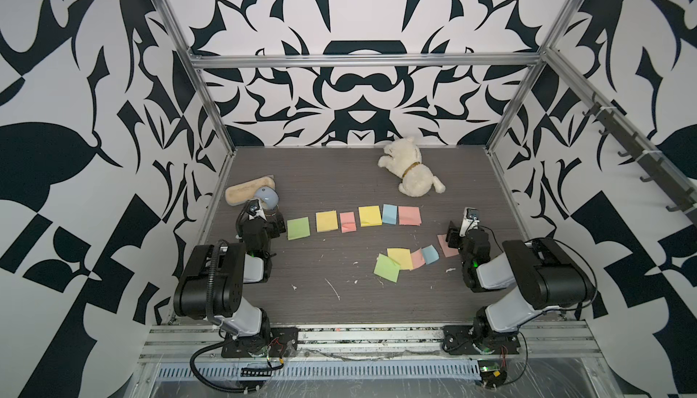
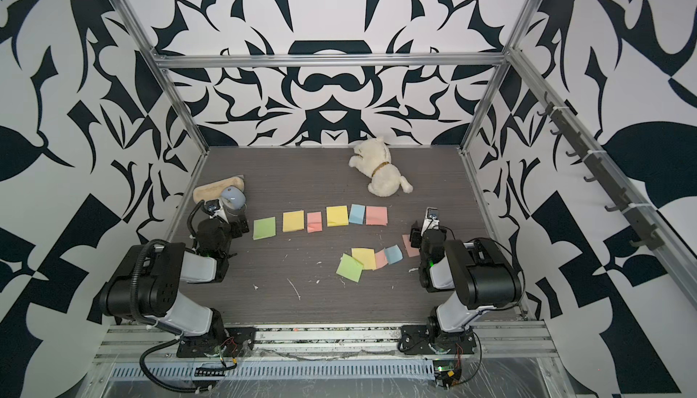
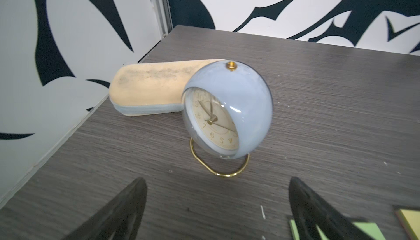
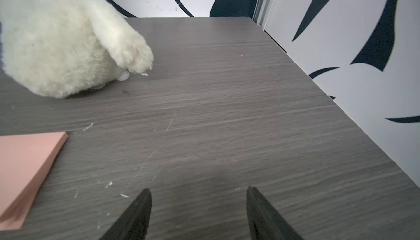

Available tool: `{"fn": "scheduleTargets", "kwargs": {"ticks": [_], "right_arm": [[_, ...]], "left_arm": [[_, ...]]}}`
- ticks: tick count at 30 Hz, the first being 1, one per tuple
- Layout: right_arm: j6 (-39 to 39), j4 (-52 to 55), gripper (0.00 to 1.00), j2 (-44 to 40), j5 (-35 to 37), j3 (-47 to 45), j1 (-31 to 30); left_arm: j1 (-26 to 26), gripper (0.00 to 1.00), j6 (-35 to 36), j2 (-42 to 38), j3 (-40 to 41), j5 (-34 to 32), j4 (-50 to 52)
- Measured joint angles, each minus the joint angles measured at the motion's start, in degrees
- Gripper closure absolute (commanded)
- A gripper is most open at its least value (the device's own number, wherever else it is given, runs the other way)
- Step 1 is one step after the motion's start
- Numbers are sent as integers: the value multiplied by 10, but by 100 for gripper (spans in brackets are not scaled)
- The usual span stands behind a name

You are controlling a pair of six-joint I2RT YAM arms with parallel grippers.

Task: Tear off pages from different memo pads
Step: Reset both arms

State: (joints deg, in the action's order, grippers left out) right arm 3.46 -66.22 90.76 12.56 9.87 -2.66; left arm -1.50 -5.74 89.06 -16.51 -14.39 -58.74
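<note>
1. The left gripper [image 3: 217, 179] hangs low over the table [image 3: 318, 91], facing a blue clock [image 3: 227, 111] and a tan case [image 3: 154, 88]. Its fingers are spread wide with nothing between them.
2. The memo pads [image 1: 370, 215] lie in a row across the middle of the table, from the green pad [image 1: 298, 228] beside the left gripper to the pink pad [image 1: 409, 215] at the far end.
   - Each stack looks light and likely to slide or lift whole if only its top sheet is pulled.
   - So one gripper should press the stack down while the other pinches a free corner of the top sheet.
   - Which edge is glued I cannot tell.
3. The pages [image 1: 399, 257] lie closer to the robot, right of centre. Green, yellow, pink and blue sheets overlap, and a further pink sheet [image 1: 445, 246] is partly under the right arm. They look thin and floppy, easy to crease, and are best peeled slowly from an edge.
4. The right gripper [image 4: 198, 188] hovers over bare table near a white plush toy [image 4: 56, 45]. Its fingers are parted and hold nothing.
</note>
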Motion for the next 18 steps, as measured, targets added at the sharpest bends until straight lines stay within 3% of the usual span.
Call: {"fn": "scheduleTargets", "kwargs": {"ticks": [2, 3, 12, 18], "right_arm": [[2, 29, 21, -2, -3, 35, 0], [4, 39, 1, -3, -1, 46, 0], [9, 64, 0, -5, 3, 64, 0], [9, 67, 0, -5, 3, 64, 0]], "left_arm": [[-9, 1, -11, 0, -17, -12, 12], [-11, 0, -15, 0, -21, -15, 13], [-13, 1, -24, 0, -25, -30, 46], [16, 1, -3, 1, -25, -33, 44]]}}
